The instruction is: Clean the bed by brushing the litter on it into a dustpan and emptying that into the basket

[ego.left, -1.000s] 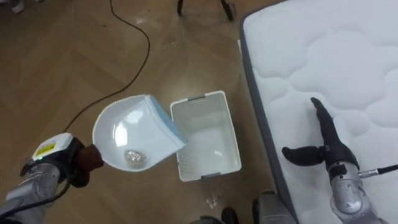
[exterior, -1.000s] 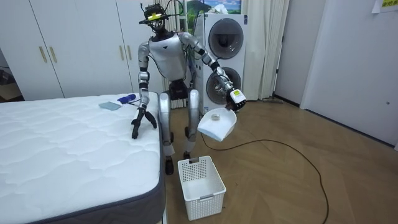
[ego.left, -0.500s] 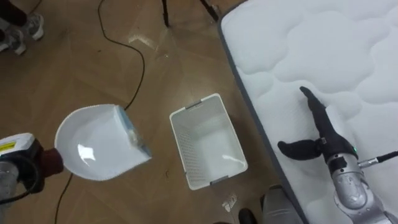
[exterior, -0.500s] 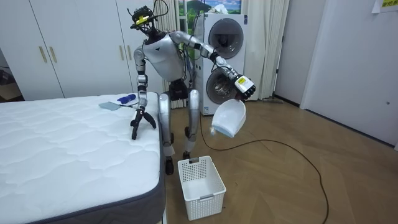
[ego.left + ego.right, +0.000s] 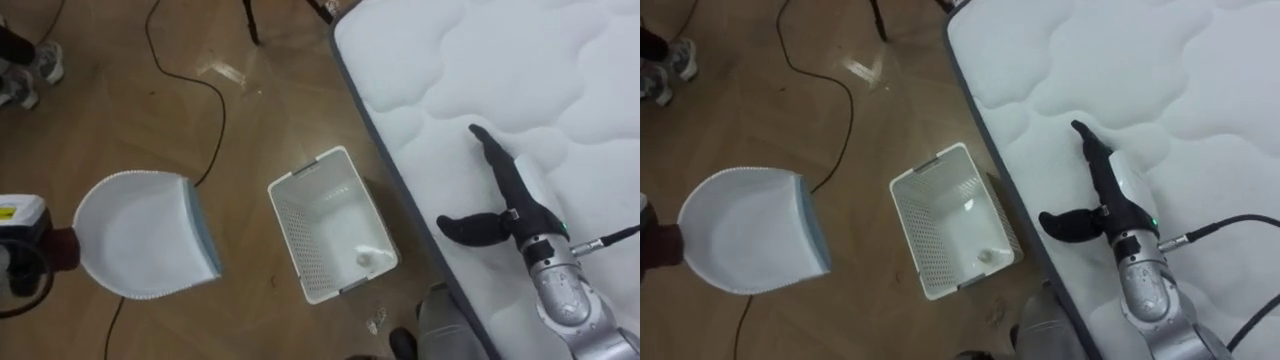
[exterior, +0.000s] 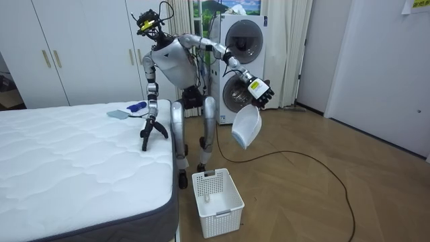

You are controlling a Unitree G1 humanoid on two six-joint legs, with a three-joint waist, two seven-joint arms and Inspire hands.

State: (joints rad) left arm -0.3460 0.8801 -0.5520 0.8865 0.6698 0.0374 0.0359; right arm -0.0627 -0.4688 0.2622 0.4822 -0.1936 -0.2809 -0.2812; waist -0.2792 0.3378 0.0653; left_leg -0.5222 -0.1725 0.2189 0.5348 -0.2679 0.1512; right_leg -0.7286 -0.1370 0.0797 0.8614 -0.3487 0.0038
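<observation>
Left hand [image 6: 261, 93] — clamped round the handle of the dustpan [image 5: 140, 235] — holds it over the floor [image 5: 120, 100], left of the basket [image 5: 300, 240]. A small white scrap [image 5: 370, 258] lies in the basket. Right hand [image 5: 512, 200] rests on the bed [image 5: 560, 80], fingers straight, thumb spread.

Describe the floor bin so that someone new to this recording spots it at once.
Start at the big white mattress; on the wooden floor just off its grey edge stands a white rectangular basket with perforated walls. Unlike the rounded white dustpan farther out, it is box-shaped and holds one small white scrap.
</observation>
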